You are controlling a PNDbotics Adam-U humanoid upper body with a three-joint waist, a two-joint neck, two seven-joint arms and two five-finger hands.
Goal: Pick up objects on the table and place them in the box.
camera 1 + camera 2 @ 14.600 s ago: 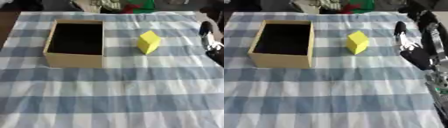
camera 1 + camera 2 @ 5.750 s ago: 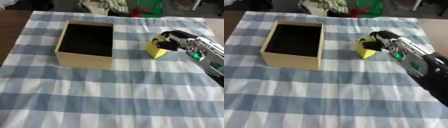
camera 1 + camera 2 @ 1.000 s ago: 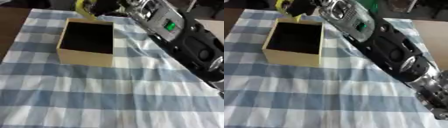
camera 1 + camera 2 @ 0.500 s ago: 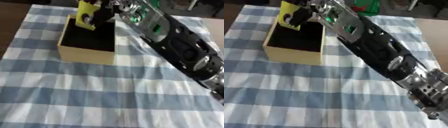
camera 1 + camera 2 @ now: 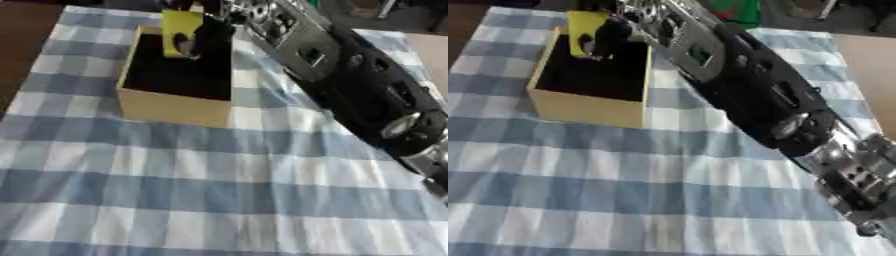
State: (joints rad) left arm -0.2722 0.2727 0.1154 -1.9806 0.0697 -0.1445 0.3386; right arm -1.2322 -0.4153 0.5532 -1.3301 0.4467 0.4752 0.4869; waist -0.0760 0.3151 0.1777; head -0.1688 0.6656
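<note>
Yellow block [image 5: 181,31] sits in the upper left of the frame, held over the far end of the open cardboard box [image 5: 166,107], above its dark interior. Right hand [image 5: 208,35] has its fingers [image 5: 185,42] curled round the block, dark tips showing across its near face; the black and silver arm [image 5: 754,95] runs diagonally from the lower right. Bench carries a blue and white checked cloth [image 5: 219,200]; left hand not seen.
</note>
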